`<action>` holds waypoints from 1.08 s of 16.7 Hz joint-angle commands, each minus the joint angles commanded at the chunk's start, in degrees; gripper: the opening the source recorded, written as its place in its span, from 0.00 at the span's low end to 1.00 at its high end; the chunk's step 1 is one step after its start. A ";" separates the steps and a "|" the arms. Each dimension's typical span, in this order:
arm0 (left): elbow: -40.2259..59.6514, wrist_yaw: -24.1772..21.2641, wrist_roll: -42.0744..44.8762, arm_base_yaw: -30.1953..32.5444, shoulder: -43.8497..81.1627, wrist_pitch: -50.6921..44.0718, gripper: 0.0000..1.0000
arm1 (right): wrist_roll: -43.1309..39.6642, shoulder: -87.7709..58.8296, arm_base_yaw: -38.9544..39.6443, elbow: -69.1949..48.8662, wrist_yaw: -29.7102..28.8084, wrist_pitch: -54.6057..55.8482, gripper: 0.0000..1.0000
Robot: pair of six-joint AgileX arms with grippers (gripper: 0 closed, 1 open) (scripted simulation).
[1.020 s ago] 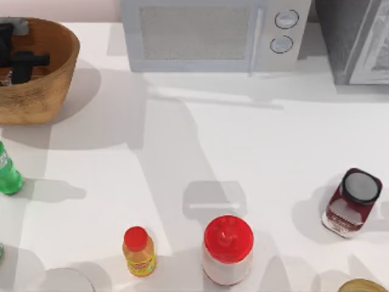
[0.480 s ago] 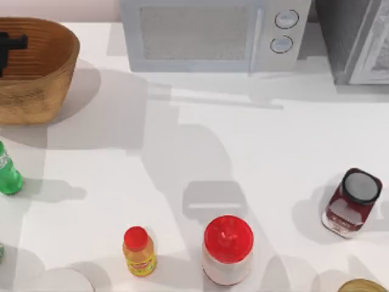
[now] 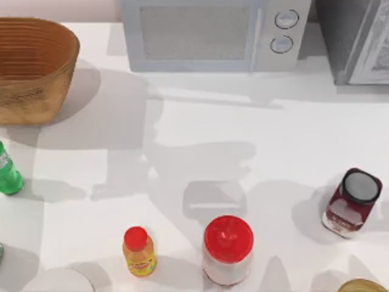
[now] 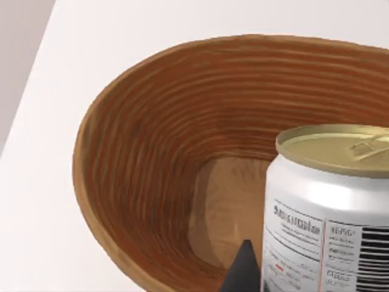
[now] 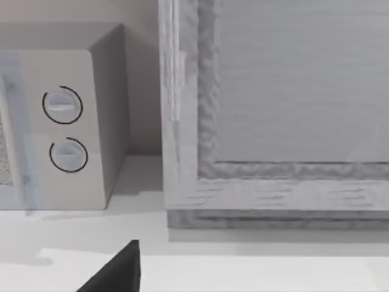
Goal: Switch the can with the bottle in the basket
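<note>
The white can (image 4: pixel 331 213), with a dull gold top and printed label, hangs above the wicker basket (image 4: pixel 140 182). My left gripper (image 4: pixel 304 277) is shut on it, one dark fingertip (image 4: pixel 243 271) beside its wall. In the top view the basket (image 3: pixel 58 67) stands at the back left with nothing showing inside. The green bottle (image 3: pixel 7 173) stands upright on the table at the left edge, in front of the basket. My right gripper (image 5: pixel 118 277) is out of the top view, facing mainly the grey cabinet, with the microwave's dial end off to the left.
A microwave (image 3: pixel 213 33) and a grey cabinet (image 3: pixel 358 42) line the back. Along the front stand a yellow red-capped bottle (image 3: pixel 138 250), a red-lidded white jar (image 3: pixel 228 249) and a dark red black-lidded jar (image 3: pixel 352 204).
The dark left gripper that was inside the basket has moved out of the top view past the left edge. The arm shadows on the table have shifted.
</note>
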State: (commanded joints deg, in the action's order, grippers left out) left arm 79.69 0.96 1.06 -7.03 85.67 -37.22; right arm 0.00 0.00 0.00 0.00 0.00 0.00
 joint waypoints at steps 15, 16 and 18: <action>-75.40 -0.52 -1.19 6.22 -81.89 34.29 0.00 | 0.00 0.00 0.00 0.00 0.00 0.00 1.00; -77.24 -0.90 -1.15 6.86 -83.59 35.69 0.00 | 0.00 0.00 0.00 0.00 0.00 0.00 1.00; -79.37 -1.01 -1.08 7.08 -85.42 37.06 0.00 | 0.00 0.00 0.00 0.00 0.00 0.00 1.00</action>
State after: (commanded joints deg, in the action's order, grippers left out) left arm 0.32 -0.05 -0.02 0.05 0.25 -0.16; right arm 0.00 0.00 0.00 0.00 0.00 0.00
